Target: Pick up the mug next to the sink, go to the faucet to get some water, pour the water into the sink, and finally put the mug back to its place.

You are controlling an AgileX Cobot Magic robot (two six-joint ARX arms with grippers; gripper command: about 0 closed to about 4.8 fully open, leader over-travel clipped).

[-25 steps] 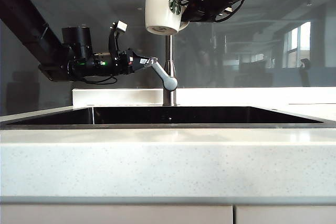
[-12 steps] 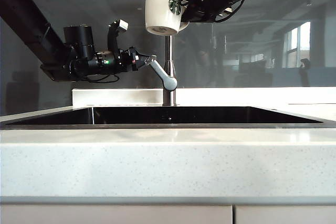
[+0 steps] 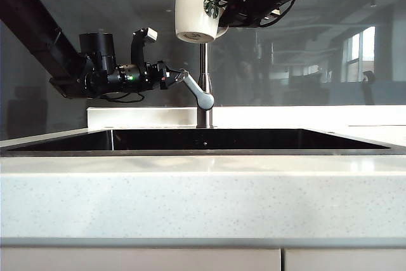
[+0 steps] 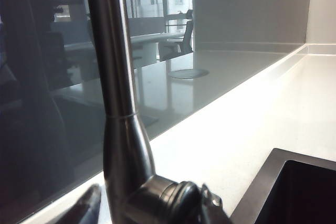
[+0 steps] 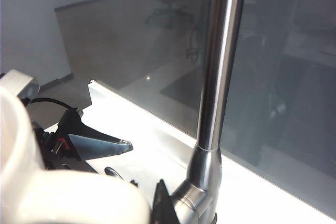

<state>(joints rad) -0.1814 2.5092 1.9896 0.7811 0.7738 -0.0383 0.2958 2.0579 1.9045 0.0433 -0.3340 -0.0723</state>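
My right gripper (image 3: 223,6) is shut on the white mug (image 3: 196,9) and holds it upright high up, in front of the faucet (image 3: 204,87) stem and under the spout. The green logo faces the camera. The mug (image 5: 21,182) fills the near corner of the right wrist view, with one dark fingertip (image 5: 161,205) beside it. My left gripper (image 3: 172,75) is open at the outer end of the faucet's lever (image 3: 195,90). In the left wrist view its fingers (image 4: 86,208) stand either side of the lever hub (image 4: 163,200). No water shows. The sink (image 3: 254,150) lies below.
A dark glass backsplash (image 3: 317,49) rises right behind the faucet. Pale speckled counter (image 3: 203,201) runs along the front of the sink and a white ledge (image 3: 139,117) runs behind it. The left arm (image 3: 38,42) comes down from the upper left.
My left hand has turned at the lever and its body has shifted slightly right. The mug and my right arm have stayed still.
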